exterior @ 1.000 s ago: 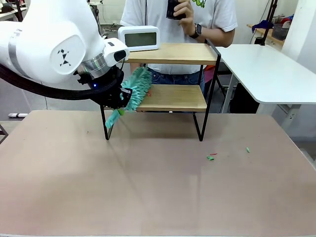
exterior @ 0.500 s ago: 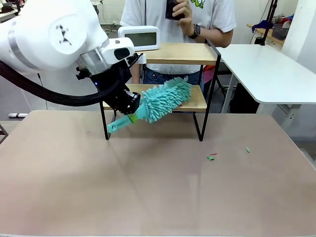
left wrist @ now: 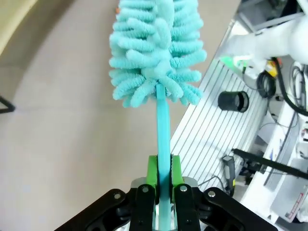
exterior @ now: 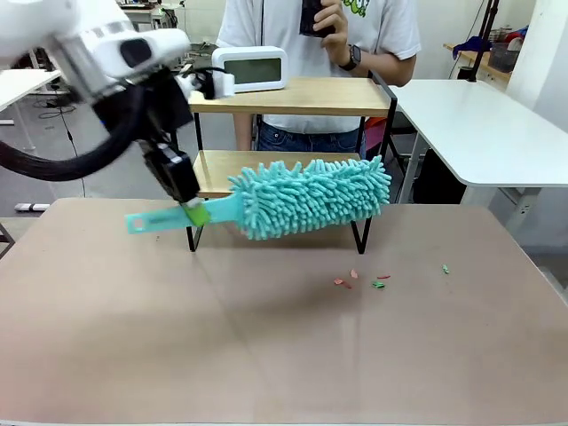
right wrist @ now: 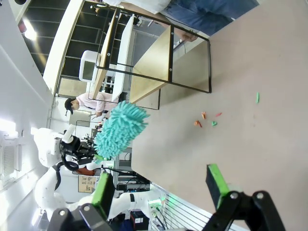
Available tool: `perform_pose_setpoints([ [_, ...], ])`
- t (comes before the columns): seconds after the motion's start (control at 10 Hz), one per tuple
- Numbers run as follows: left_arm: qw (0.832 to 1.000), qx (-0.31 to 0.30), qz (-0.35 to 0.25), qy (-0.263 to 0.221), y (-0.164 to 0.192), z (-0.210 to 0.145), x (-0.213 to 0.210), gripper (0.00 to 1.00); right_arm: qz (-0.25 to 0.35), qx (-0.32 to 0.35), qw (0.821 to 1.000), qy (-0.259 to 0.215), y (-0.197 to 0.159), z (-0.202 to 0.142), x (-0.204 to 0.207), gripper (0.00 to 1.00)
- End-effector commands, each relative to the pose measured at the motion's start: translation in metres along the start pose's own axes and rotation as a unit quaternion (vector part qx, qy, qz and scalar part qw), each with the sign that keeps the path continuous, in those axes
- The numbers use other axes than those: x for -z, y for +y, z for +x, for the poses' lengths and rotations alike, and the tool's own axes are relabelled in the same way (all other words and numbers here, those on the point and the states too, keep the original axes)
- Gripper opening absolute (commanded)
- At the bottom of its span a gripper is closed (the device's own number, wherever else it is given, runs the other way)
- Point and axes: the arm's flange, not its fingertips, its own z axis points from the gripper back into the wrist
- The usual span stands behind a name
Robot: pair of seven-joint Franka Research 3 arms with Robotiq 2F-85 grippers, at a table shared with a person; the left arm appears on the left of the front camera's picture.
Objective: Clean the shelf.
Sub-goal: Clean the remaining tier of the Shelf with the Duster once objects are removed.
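Before the shelf's [exterior: 319,96] lower board, the left jaws clenched the duster [exterior: 311,197], its length running sideways; right jaws gaped.

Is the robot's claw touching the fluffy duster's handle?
Touching. In the left wrist view, the green pads of the left claw squeeze the handle of the duster from both sides.

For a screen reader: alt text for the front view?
The left gripper clamps the handle of a fluffy turquoise duster, held roughly level before a two-tier wooden shelf with a black metal frame. Red and green scraps lie on the brownish tabletop.
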Motion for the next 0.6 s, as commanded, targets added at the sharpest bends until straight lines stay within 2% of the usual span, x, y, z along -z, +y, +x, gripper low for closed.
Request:
perform_pose_setpoints([
  [0.0,0.999,0.007,0.022,-0.031,-0.001,-0.026,-0.018,0.12,0.011,-0.013,1.000,-0.008,0.000,0.002,0.001,1.00],
  [0.1,0.998,0.016,0.011,-0.061,-0.010,-0.041,-0.033,0.12,0.011,-0.013,1.000,-0.008,0.000,0.002,0.001,1.00],
  [0.3,0.989,0.004,0.020,-0.150,-0.041,-0.106,-0.095,0.12,0.011,-0.013,1.000,-0.008,0.000,0.002,0.001,1.00],
  [0.4,0.975,-0.031,0.047,-0.215,-0.053,-0.148,-0.126,0.12,0.011,-0.013,1.000,-0.008,0.000,0.002,0.001,1.00],
  [0.5,0.950,-0.091,0.093,-0.282,-0.064,-0.195,-0.149,0.12,0.011,-0.013,1.000,-0.008,0.000,0.002,0.001,1.00],
])
